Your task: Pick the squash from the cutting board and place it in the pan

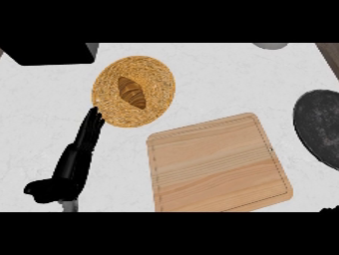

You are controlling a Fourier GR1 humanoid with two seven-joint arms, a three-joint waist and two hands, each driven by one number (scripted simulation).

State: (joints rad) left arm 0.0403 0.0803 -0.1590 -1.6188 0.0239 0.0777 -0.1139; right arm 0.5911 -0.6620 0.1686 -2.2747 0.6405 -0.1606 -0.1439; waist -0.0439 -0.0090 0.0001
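The wooden cutting board (217, 164) lies at the centre right of the white counter, and its top is bare. No squash shows anywhere in the head view. The dark round pan (331, 132) sits at the right edge, partly cut off, with nothing visible inside. My left hand (71, 167) rests open at the lower left, fingers straight and pointing up toward the basket. Only a small black tip of my right hand (336, 208) shows at the lower right edge, below the pan and right of the board.
A woven round basket (154, 107) holding a croissant (132, 92) stands beyond the board, just past my left fingertips. A black box (47, 52) fills the top left corner. A grey object (271, 45) peeks in at the top edge.
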